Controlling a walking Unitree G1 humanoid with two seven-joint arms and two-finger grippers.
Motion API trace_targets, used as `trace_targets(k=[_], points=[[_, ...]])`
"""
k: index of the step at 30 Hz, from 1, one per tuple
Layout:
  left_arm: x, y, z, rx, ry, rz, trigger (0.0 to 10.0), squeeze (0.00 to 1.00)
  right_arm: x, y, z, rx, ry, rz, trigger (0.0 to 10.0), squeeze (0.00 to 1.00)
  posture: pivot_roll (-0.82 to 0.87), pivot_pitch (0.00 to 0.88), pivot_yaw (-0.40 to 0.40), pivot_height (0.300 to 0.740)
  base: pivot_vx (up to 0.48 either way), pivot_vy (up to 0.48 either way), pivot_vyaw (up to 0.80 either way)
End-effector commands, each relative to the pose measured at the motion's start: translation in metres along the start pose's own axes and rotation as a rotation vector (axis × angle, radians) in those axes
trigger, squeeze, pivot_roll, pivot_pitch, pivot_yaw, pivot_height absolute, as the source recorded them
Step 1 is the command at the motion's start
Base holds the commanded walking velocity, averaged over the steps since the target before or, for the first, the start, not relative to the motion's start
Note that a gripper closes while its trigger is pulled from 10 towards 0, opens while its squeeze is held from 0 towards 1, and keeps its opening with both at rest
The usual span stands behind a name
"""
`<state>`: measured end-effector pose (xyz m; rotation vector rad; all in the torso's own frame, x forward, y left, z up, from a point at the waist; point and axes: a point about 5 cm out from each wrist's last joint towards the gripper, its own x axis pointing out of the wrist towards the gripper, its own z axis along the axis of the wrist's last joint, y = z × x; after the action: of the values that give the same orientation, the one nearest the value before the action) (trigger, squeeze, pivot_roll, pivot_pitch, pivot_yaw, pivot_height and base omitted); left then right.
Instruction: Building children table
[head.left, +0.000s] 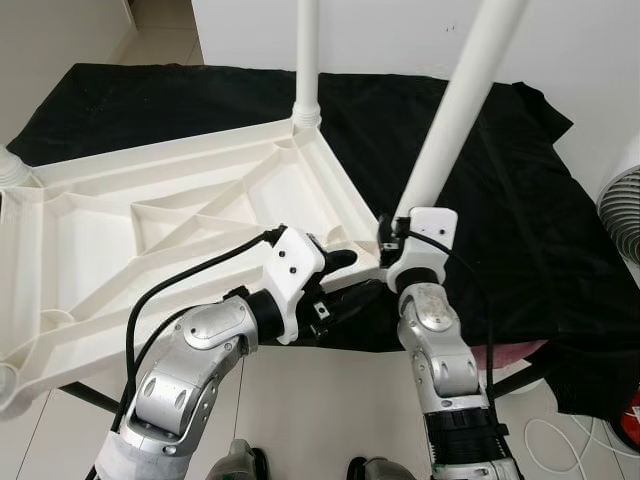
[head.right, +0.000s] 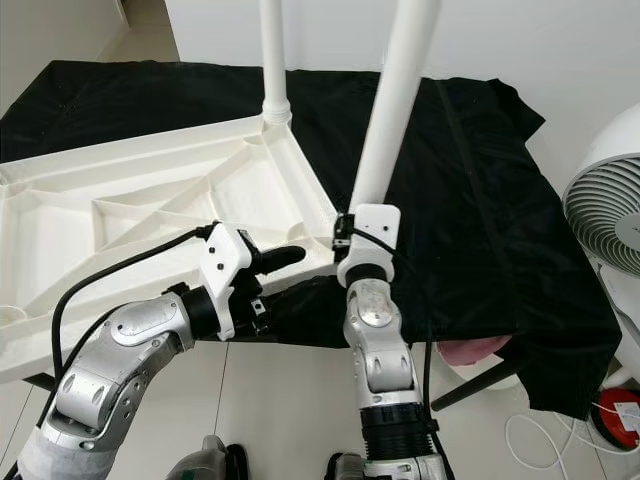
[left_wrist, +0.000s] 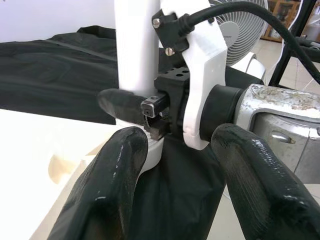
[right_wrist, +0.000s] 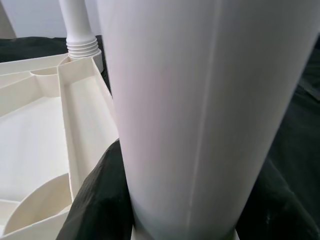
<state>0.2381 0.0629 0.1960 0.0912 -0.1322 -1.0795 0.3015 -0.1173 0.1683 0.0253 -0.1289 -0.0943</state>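
Tabletop (head.left: 150, 215) lay upside down on a black cloth (head.left: 500, 170): cream moulded plastic, glossy, w/ raised ribs forming triangles and a rim round the edge. Cloth was matte, wrinkled, draped over the support beneath. Far leg (head.left: 308, 60) stood upright in the far corner socket, a smooth white round tube w/ a ribbed threaded collar at its base. Near leg (head.left: 465, 90) was same white tube, tilted, its foot at the near corner of the tabletop.

No readable writing or labels anywhere.

Right gripper (head.left: 400, 235) was clenched on the near leg low down, just above the corner; right wrist view showed rubbery black fingers (right_wrist: 97, 200) pressed on both sides of the tube. Left gripper (head.left: 345, 275) sat at the tabletop's near edge, beside the right one, fingers spread apart and holding nothing; in its wrist view both black fingers (left_wrist: 107, 195) flanked the leg's base and the right wrist w/o touching.

White fan (head.right: 605, 215) w/ wire-style grille stood on the pale tiled floor (head.left: 320, 400) to the right.
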Motion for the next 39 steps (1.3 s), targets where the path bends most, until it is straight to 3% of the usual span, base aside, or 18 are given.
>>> trace_targets(k=[1,2,4,5,14,15,16,24,39], points=[[0.000,0.002,-0.002,-0.005,0.005,0.042,10.0,0.00,-0.005,-0.006,-0.010,-0.011,0.044,-0.042,10.0,0.00,-0.04,0.093,0.024,0.740,0.000,0.000,0.00],[0.000,0.002,-0.002,-0.004,0.005,0.041,10.0,0.00,-0.004,-0.006,-0.009,-0.015,0.035,-0.027,10.0,0.69,-0.04,0.091,0.025,0.740,0.000,0.000,0.00],[0.001,0.002,-0.002,-0.002,0.005,0.040,10.0,0.00,-0.004,-0.006,-0.008,-0.014,0.031,-0.020,10.0,0.69,-0.04,0.091,0.025,0.740,0.000,0.000,0.00],[0.001,0.002,-0.002,-0.002,0.005,0.037,10.0,0.00,-0.003,-0.005,-0.007,-0.005,0.022,0.010,10.0,1.00,-0.04,0.091,0.025,0.740,0.000,0.000,0.00],[0.002,0.001,-0.001,-0.004,0.004,0.034,10.0,0.00,0.003,0.000,-0.005,0.036,0.017,0.175,10.0,1.00,-0.04,0.101,0.027,0.740,0.000,0.000,0.00],[0.002,0.001,-0.001,-0.003,0.005,0.033,10.0,0.00,0.004,0.002,-0.005,0.042,0.025,0.222,10.0,0.62,-0.04,0.101,0.027,0.740,0.000,0.000,0.00],[0.001,0.001,-0.002,-0.005,0.006,0.033,10.0,0.00,0.005,0.003,-0.005,0.024,0.020,0.276,10.0,0.00,-0.04,0.101,0.027,0.740,0.000,0.000,0.00],[0.001,0.000,-0.002,-0.006,0.007,0.036,10.0,0.00,0.019,-0.009,0.001,-0.039,-0.014,0.504,10.0,0.00,-0.03,0.112,0.025,0.740,0.000,0.000,0.00],[-0.001,0.001,-0.001,-0.005,0.012,0.038,10.0,0.00,0.031,-0.020,0.002,-0.112,-0.012,0.779,10.0,0.00,-0.02,0.119,0.037,0.740,0.000,0.000,0.00]])
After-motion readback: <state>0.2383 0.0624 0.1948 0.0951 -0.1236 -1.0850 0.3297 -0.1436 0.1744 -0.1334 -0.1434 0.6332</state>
